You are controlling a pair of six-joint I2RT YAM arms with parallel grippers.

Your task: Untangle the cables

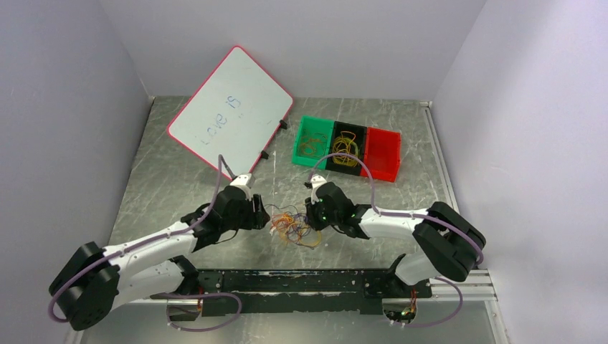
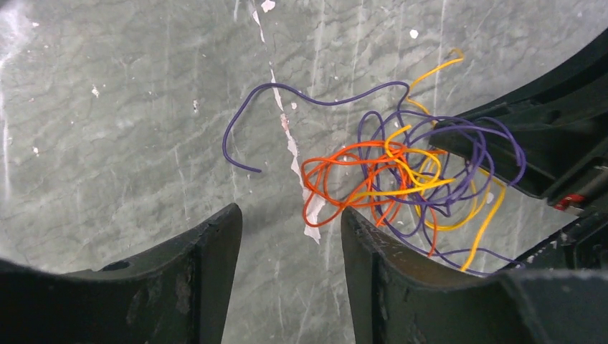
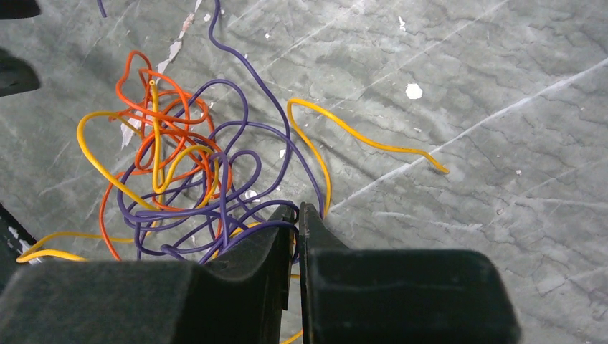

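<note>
**Top external view.** One tangled bunch of thin cables (image 1: 292, 226) is lying on the metal table (image 1: 179, 179) near its front edge, between the two grippers. The left gripper (image 1: 265, 217) is reaching in from the left, its tips just beside the bunch. The right gripper (image 1: 310, 216) is reaching in from the right and meeting the bunch's other side. Finger positions are too small to tell here. A pink-rimmed whiteboard (image 1: 229, 107) is leaning at the far left. A green bin (image 1: 315, 120), a black bin (image 1: 351, 126) and a red bin (image 1: 382, 152) are sitting side by side at the far right, well apart from the bunch. The green and black bins are holding wire loops.

**Left wrist view.** The left fingers (image 2: 208, 272) are standing wide apart, with mostly bare table showing between them. The bunch is lying just beyond one finger, showing purple, orange and yellow strands. One purple end is curling out alone across the table.

**Right wrist view.** The right fingers (image 3: 265, 251) are pressing almost together, pinching purple strands at their tips. The rest of the bunch is spreading out to the left of them. One yellow end is trailing away to the right.
</note>
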